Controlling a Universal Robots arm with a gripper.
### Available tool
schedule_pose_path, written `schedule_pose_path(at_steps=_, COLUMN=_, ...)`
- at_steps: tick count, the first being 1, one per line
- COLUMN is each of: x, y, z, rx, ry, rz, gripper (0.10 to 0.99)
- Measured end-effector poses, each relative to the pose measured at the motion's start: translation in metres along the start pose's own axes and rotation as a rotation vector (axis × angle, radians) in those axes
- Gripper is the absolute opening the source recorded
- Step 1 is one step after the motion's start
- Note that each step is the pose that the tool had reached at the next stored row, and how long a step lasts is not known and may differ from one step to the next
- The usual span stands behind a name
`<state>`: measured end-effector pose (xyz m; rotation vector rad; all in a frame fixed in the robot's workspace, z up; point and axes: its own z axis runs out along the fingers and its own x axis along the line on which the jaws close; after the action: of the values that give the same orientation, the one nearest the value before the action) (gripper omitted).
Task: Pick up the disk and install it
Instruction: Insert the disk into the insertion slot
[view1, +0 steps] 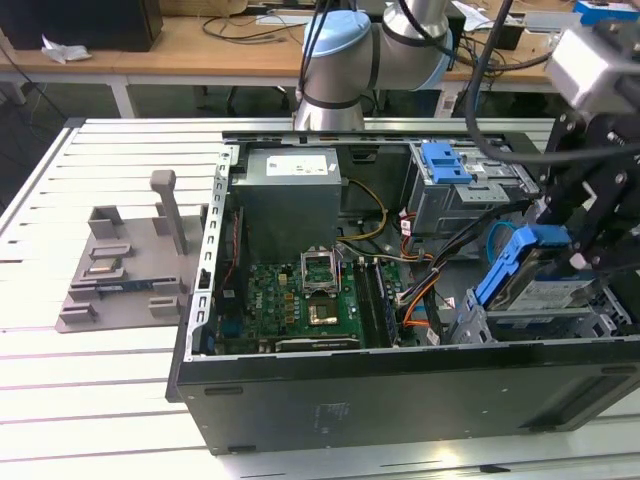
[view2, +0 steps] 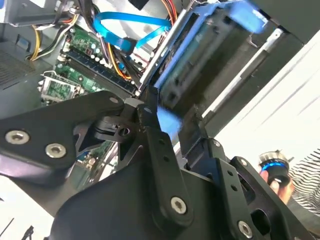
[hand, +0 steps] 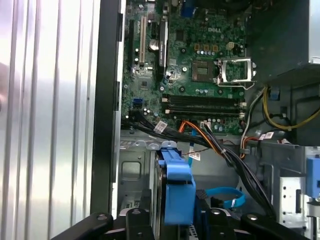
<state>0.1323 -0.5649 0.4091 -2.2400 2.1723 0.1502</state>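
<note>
Silver disk (view1: 548, 292) with blue-and-white label and blue rails, tilted, one end raised, partway into the drive bay (view1: 478, 322) on the exterior view's right.

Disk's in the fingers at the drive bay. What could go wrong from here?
The silver metal disk with blue plastic rails, held tilted in the fingers, might jam on the edge of the grey metal drive bay. The loose blue flat cable and orange-and-black wires beside it could get pinched.

Only "DELL" on the green motherboard was legible — the white sticker (view1: 303, 165) on the grey box (view1: 290, 215) bore print too small to read.
</note>
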Motion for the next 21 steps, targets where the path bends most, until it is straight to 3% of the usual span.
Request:
schedule_pose_path(at_steps=2, x=-0.0034, y=0.0004, z=-0.009, rx=0.0, ry=0.0012, rz=0.0, gripper=0.435)
schedule_pose_path(at_steps=3, x=-0.0063, y=0.0004, z=-0.0101, rx=0.0, ry=0.0012, rz=0.0, gripper=0.435)
schedule_pose_path(at_steps=8, x=-0.009, y=0.0003, z=-0.0091, rx=-0.001, ry=0.0009, rz=-0.005, gripper=0.106)
schedule_pose_path(at_steps=11, x=-0.0095, y=-0.0005, z=-0.0077, rx=-0.004, ry=0.0007, rz=-0.007, gripper=0.106)
schedule_pose_path(at_steps=12, x=-0.0093, y=-0.0037, z=-0.007, rx=-0.01, ry=0.0007, rz=-0.006, gripper=0.106)
schedule_pose_path(at_steps=16, x=-0.009, y=-0.0302, z=-0.0026, rx=-0.039, ry=-0.0002, rz=-0.004, gripper=0.106)
schedule_pose_path(at_steps=19, x=-0.0109, y=-0.0416, z=0.0009, rx=-0.051, ry=0.0005, rz=-0.003, gripper=0.106)
schedule_pose_path(at_steps=21, x=-0.011, y=-0.0438, z=0.0027, rx=-0.056, ry=0.0013, rz=-0.002, gripper=0.106)
